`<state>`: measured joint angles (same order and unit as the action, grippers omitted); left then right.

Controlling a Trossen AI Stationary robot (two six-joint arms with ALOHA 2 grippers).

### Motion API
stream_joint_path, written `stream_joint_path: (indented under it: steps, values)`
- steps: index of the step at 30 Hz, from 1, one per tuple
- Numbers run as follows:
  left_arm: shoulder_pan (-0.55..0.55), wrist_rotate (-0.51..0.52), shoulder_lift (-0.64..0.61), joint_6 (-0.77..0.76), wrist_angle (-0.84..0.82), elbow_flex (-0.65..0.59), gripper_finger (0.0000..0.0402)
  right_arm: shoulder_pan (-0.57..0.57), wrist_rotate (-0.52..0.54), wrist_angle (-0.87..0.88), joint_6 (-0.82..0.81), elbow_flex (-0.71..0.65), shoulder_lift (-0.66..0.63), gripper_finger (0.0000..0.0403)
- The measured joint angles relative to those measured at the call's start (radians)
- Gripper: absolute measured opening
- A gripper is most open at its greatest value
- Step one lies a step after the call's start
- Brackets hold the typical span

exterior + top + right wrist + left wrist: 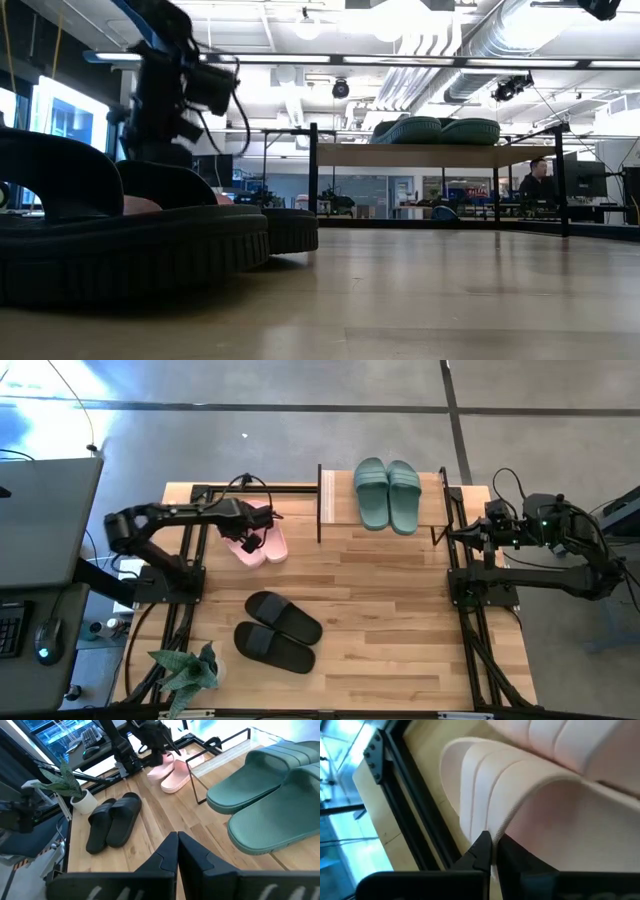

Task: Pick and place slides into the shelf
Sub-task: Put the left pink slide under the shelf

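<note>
I see the pink slides (258,540) lying on the table just left of the shelf (335,495), with the left gripper (252,523) right on them. In the left wrist view its fingers (482,851) are pinched nearly together on the edge of one pink slide's strap (485,785). The left arm reaches across from the table's left edge. The sage green pair (387,494) sits on the shelf's top board; the black pair (277,630) lies well in front of it. My right gripper (177,847) waits beside the shelf's right end, fingers closed on nothing.
</note>
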<state>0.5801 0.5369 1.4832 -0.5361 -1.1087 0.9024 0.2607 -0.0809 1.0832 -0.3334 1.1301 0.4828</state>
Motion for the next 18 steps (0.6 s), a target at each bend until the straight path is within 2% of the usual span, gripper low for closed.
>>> stream_joint_path:
  steps: [4,9,14,18]
  values:
    - [-0.048,0.006,-0.105,-0.064,-0.035,0.009,0.0002,0.000,0.000,0.000,0.001,0.000,0.000,0.0002]
    - [-0.122,0.011,-0.227,-0.138,-0.096,0.089,0.0002,0.000,0.000,0.000,0.002,0.000,0.000,0.0002]
    - [-0.213,0.018,-0.328,-0.151,-0.094,0.232,0.0001,0.000,0.001,0.000,0.002,0.000,0.000,0.0002]
    - [-0.297,0.061,-0.358,-0.132,-0.068,0.377,0.0001,0.000,0.002,0.000,0.002,0.000,0.000,0.0002]
